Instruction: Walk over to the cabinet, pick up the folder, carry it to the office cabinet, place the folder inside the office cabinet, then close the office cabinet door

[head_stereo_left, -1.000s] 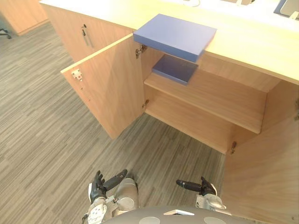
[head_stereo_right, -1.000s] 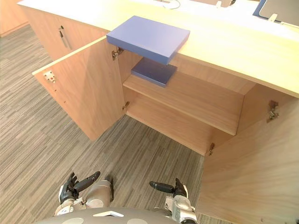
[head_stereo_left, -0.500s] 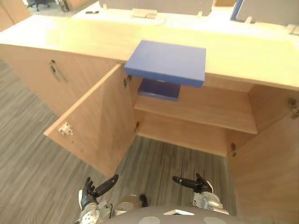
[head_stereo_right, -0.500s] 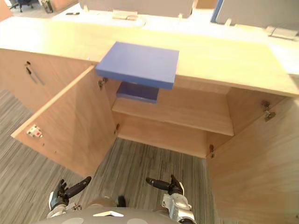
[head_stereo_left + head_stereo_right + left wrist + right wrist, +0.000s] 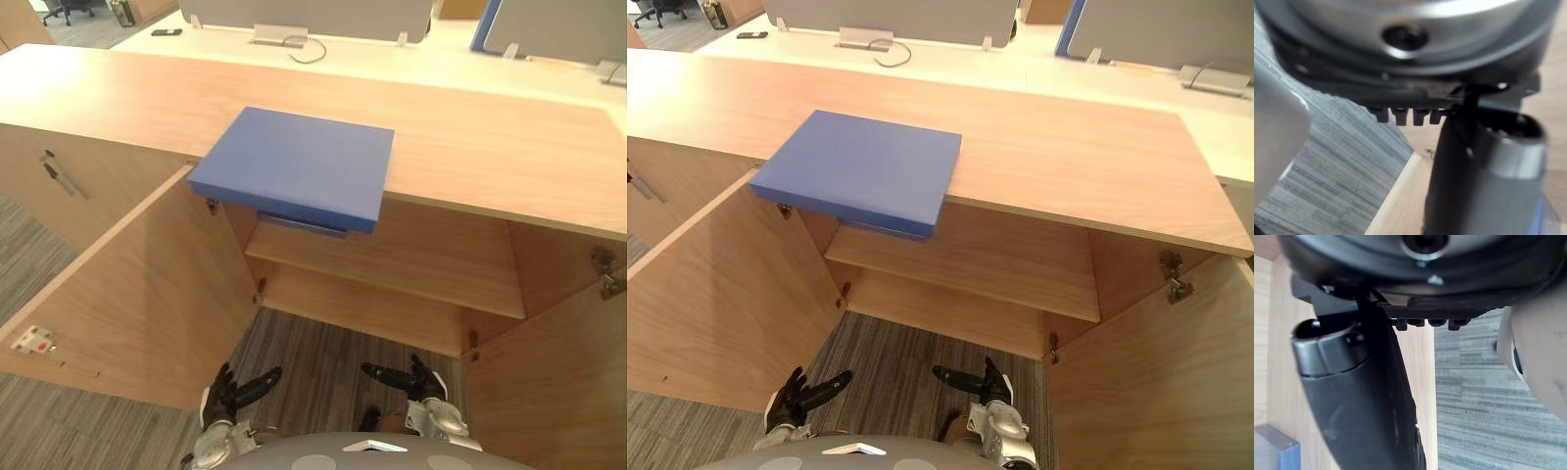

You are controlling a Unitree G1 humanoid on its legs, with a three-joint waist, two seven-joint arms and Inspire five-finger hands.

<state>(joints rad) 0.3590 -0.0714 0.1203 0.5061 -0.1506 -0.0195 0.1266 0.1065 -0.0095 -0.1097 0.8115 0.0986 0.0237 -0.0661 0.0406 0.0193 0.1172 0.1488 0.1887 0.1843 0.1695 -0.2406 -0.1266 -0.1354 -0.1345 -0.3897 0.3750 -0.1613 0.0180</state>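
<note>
Camera has swung since the last frames: the cabinet [image 5: 490, 147] now sits squarer and closer in the head views, so that shift is the view, not the things. The blue folder [image 5: 294, 166] hasn't moved on the cabinet. It lies flat on the cabinet top with its near edge overhanging the cabinet's open front. A second blue folder [image 5: 887, 228] lies on the cabinet's upper shelf [image 5: 421, 259], directly under the overhang and mostly hidden by it. Both cabinet doors stand open, the left door [image 5: 127, 304] and the right door [image 5: 558, 382].

The folder is well apart from both hands, high on the cabinet top, while they hang low in front of the cabinet's open bay, over the carpet [image 5: 313, 348].

The left hand [image 5: 223, 396] has fingers straight and thumb stuck out, holding nothing and touching nothing. The right hand [image 5: 423, 384] is the same, spread and empty. Both stay down as they were half a second ago.
</note>
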